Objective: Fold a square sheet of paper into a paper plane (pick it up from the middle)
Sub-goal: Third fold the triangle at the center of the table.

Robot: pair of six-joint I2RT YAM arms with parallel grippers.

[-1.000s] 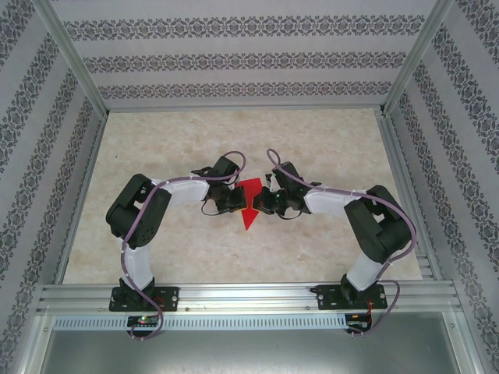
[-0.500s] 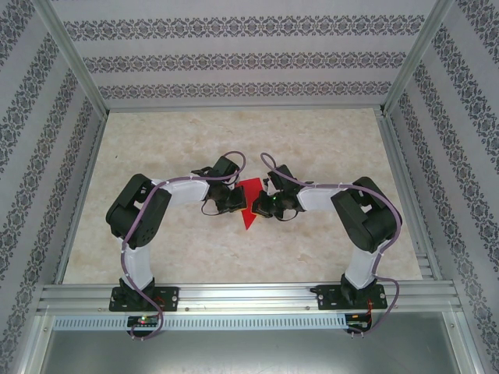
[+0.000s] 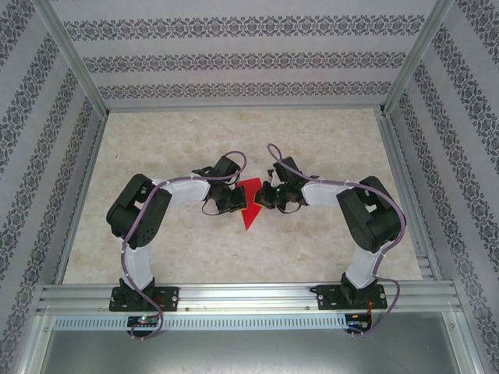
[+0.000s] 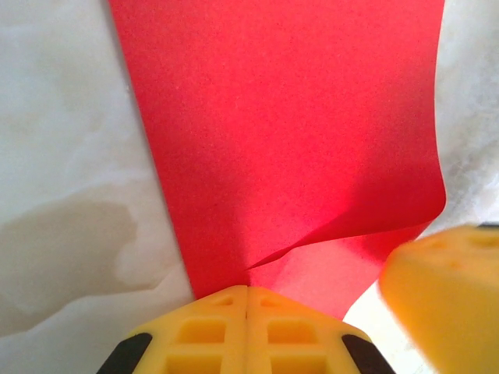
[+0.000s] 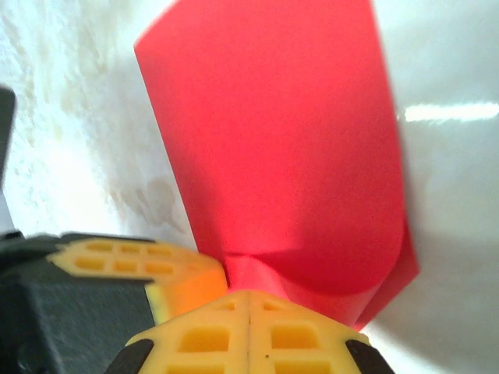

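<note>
**A:** From above?
**B:** The bright red pointed paper sheet (image 3: 251, 209) lies mid-worktop on the beige marbled worktop (image 3: 312, 140), its tip toward the near edge. The left end effector (image 3: 231, 204) and right end effector (image 3: 263, 199) crowd its sides.
**A:** Left wrist?
**B:** Yellow ribbed fingers (image 4: 210, 335) are pressed together, pinching the sheet's buckled edge. The other arm's yellow finger (image 4: 444, 296) intrudes.
**A:** Right wrist?
**B:** Its fingers are also together, clamped on the curled matte sheet. The left arm's black-and-yellow finger (image 5: 132, 261) is just beside them.

Free table (image 3: 312, 140) all round, the middle tight between left gripper (image 4: 247, 290) and right gripper (image 5: 248, 294), perhaps touching, over red paper (image 3: 249, 216)
</note>
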